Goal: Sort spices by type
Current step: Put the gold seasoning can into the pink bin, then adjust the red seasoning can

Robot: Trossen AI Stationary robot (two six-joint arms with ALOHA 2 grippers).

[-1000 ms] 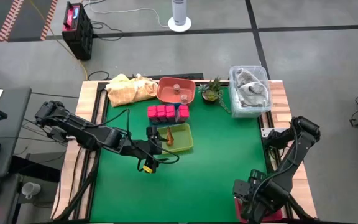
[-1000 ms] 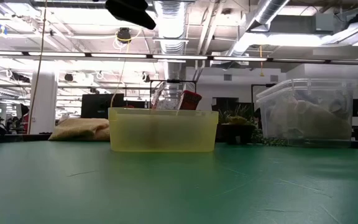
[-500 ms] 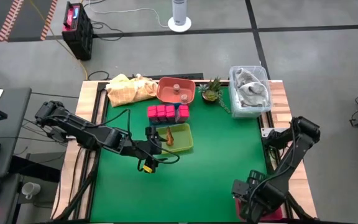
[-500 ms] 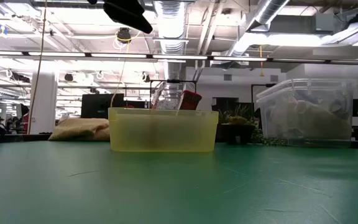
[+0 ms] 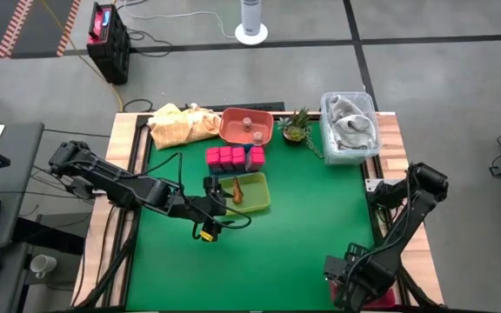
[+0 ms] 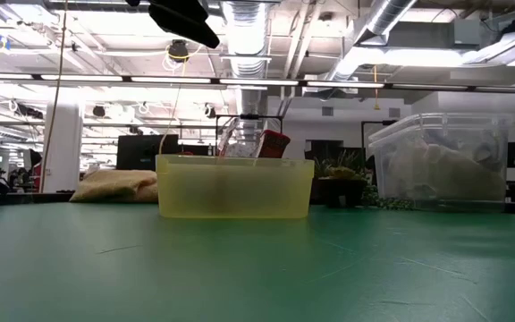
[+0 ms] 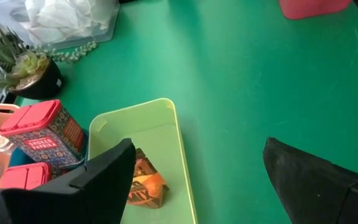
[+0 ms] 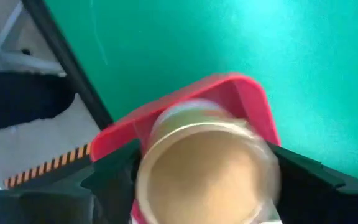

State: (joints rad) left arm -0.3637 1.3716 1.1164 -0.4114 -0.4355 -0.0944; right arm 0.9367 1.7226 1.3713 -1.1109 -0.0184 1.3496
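Note:
My right gripper (image 5: 352, 276) hangs at the table's near right corner, pointing down over a red tray (image 8: 253, 106). A short tan round jar (image 8: 207, 168) sits between its fingers. My left gripper (image 5: 213, 193) stands open above the left end of a yellow-green tray (image 7: 157, 134), touching nothing. In that tray lies an orange-brown piece (image 7: 145, 186). Several pink-topped spice blocks (image 5: 233, 157) stand just beyond the tray. The low view shows the tray's wall (image 6: 235, 188) and a dark part of my left arm (image 6: 184, 18) above it. My right gripper has the tan jar's round side (image 8: 145, 180) between its two fingers, one finger (image 8: 114, 180) on each side. The fingers come from above, pointing down. The jar stands upright, lid up, over the red tray; its bottom is hidden by the jar itself.
An orange bowl (image 5: 246, 126) with small pieces, a yellow cloth (image 5: 181, 123), a small spiky plant (image 5: 296, 126) and a clear lidded box (image 5: 350, 126) line the far edge. The green mat (image 5: 294, 235) between the two arms is open.
My right gripper has sunk a little toward the red tray at the near right corner, still pointing down.

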